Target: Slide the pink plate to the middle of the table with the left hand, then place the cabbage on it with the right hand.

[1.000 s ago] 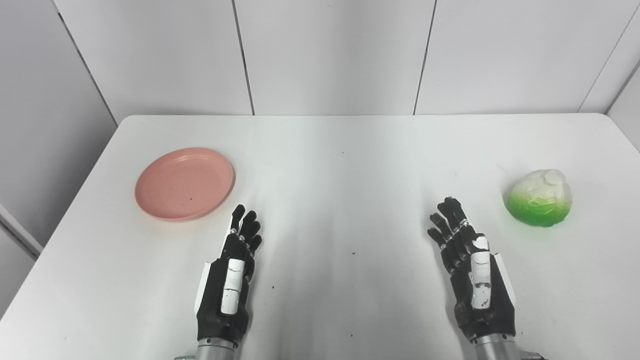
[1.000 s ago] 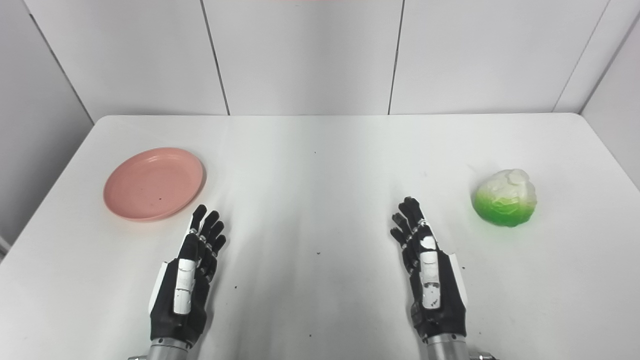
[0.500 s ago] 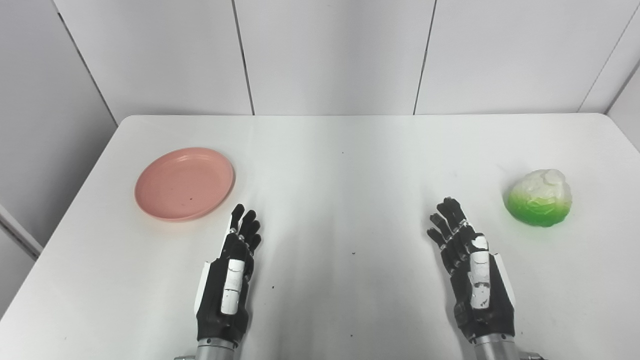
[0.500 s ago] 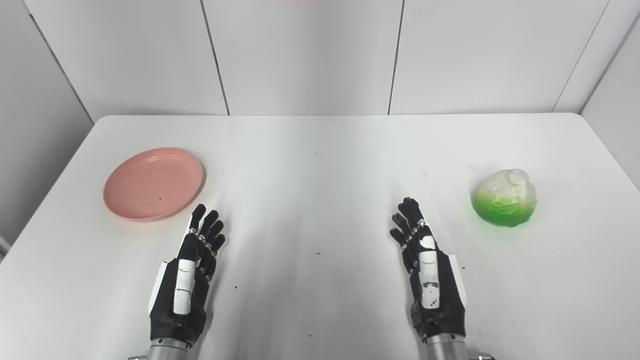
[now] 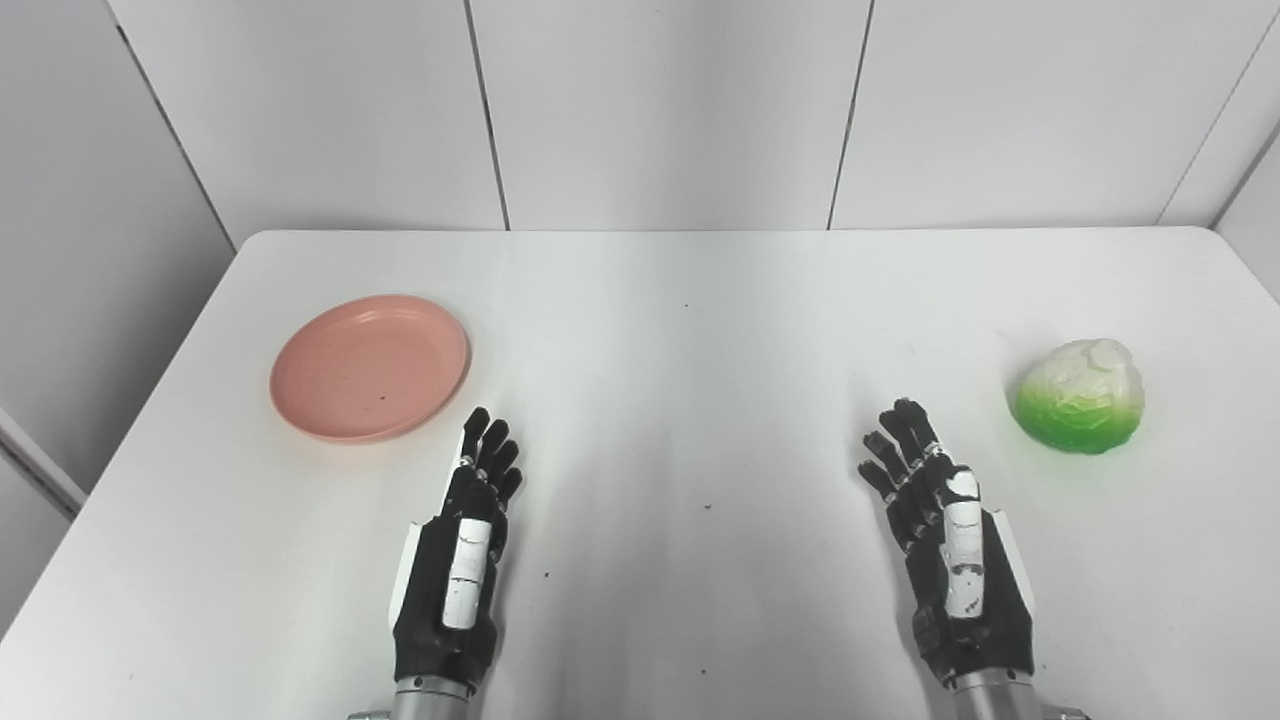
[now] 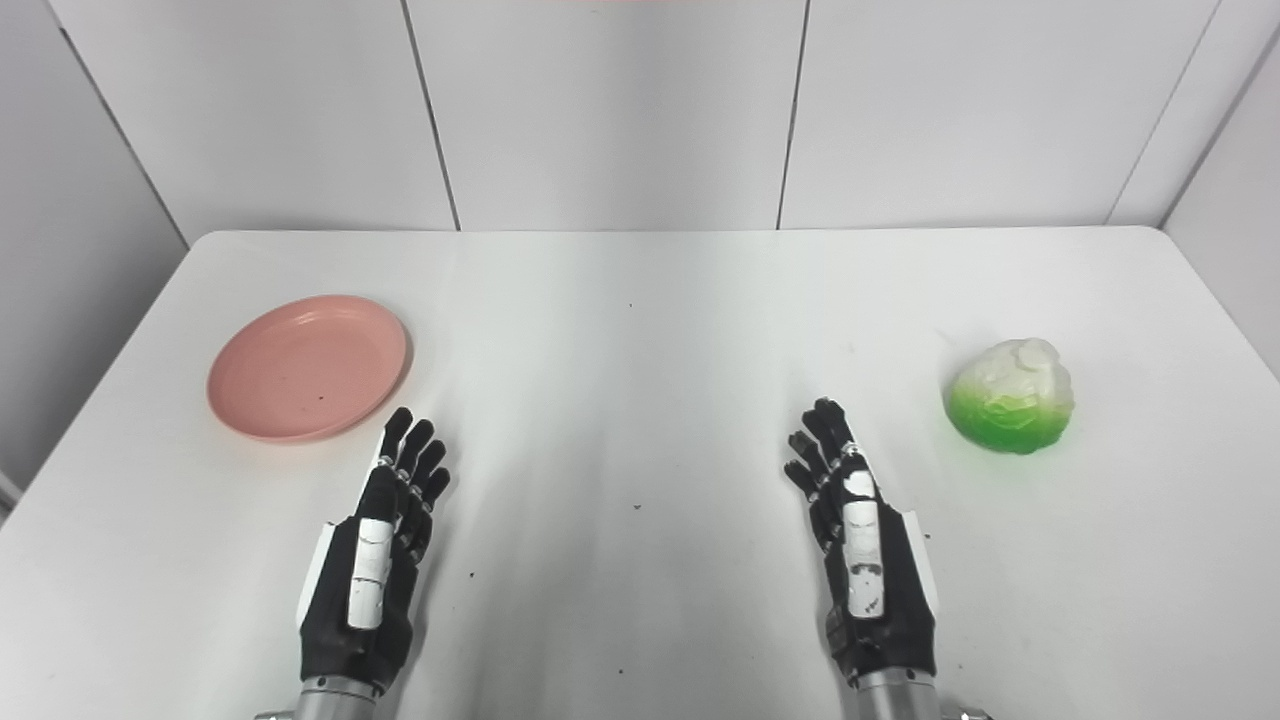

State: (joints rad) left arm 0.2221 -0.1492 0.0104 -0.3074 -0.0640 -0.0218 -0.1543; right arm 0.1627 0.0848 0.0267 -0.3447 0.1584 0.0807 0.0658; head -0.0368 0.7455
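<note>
Progress on the task was judged to be nil: neither step had been begun. The pink plate (image 5: pixel 369 367) was seen lying empty at about 10 o'clock on the white desk (image 5: pixel 680 340), well away from the middle, and the cabbage (image 5: pixel 1081 396) was seen resting on the desk at about 3 o'clock, near the right edge. Both the slide to the middle and the placing of the cabbage were left to be done.

The left hand (image 5: pixel 458 565) was held over the desk at about 7 o'clock, with its fingers (image 5: pixel 487 455) released, stretched forward and slightly apart, and nothing was grasped. The plate was found just beyond those fingertips, toward 11 o'clock from them, near but apart; no contact with the rim could be seen.

The right hand (image 5: pixel 950 545) was held at about 5 o'clock, likewise released with fingers spread and empty. The cabbage was placed toward 2 o'clock from its fingertips, clearly apart, with bare desk between.

Whether either palm was touching the desk could not be told. A short reach forward and leftward was judged to be needed before the plate could be pushed.
</note>
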